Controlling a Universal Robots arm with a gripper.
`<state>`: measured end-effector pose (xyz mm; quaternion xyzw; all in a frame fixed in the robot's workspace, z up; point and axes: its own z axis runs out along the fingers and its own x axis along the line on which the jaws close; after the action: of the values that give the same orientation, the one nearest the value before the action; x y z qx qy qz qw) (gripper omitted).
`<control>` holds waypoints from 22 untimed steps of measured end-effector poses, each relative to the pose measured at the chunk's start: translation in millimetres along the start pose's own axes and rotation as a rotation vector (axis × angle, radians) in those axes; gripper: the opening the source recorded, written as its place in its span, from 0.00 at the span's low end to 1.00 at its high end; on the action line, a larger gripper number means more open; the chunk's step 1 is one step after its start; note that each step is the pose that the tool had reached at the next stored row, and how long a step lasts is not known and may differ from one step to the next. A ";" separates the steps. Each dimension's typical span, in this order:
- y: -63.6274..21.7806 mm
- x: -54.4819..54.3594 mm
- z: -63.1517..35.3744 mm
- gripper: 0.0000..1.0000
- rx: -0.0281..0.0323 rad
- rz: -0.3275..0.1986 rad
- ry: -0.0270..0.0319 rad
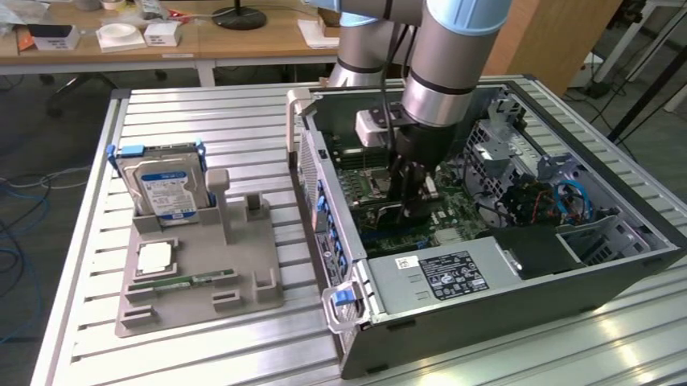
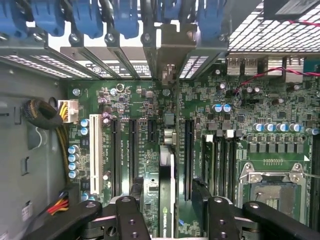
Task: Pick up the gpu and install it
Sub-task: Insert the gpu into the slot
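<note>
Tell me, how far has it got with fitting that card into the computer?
The gpu already stands edge-on in a motherboard slot, its bracket at the rear openings of the computer case. The claw is open, its fingers either side of the card. Whether the card is fully seated cannot be told.

No print here comes clear enough for me to read. The power supply's black label (image 1: 449, 272) and the hard drive's blue-white sticker (image 1: 166, 191) carry lettering, all illegible.
</note>
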<state>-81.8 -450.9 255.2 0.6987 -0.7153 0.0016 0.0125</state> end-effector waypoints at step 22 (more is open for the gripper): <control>0.7 -1.8 -21.1 0.26 0.0009 0.001 0.0014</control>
<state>-82.1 -448.7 276.3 0.6985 -0.7155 0.0024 0.0127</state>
